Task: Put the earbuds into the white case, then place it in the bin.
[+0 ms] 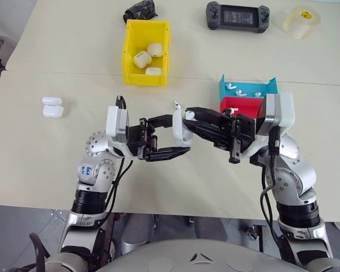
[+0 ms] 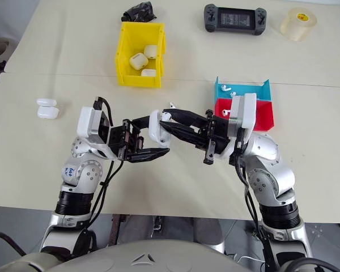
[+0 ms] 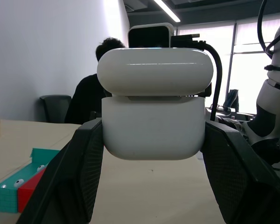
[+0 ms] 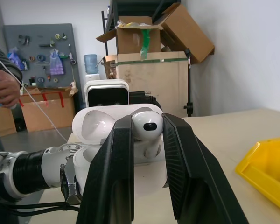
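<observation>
Above the middle of the table, my left gripper (image 1: 178, 137) is shut on the white case (image 1: 183, 130), which has its lid flipped open (image 3: 154, 72). From the other side my right gripper (image 1: 188, 117) is shut on one earbud (image 4: 147, 126). It holds the earbud right at the open top of the case (image 4: 95, 126). More earbuds (image 1: 231, 86) lie in the blue tray (image 1: 249, 89). The yellow bin (image 1: 146, 78) stands at the back, left of centre, with three white cases inside.
A red tray (image 1: 238, 104) sits against the blue one, close to my right arm. One more white case lies open at the table's left. A game controller (image 1: 238, 16), a tape roll (image 1: 301, 21) and a black object (image 1: 140, 10) line the far edge.
</observation>
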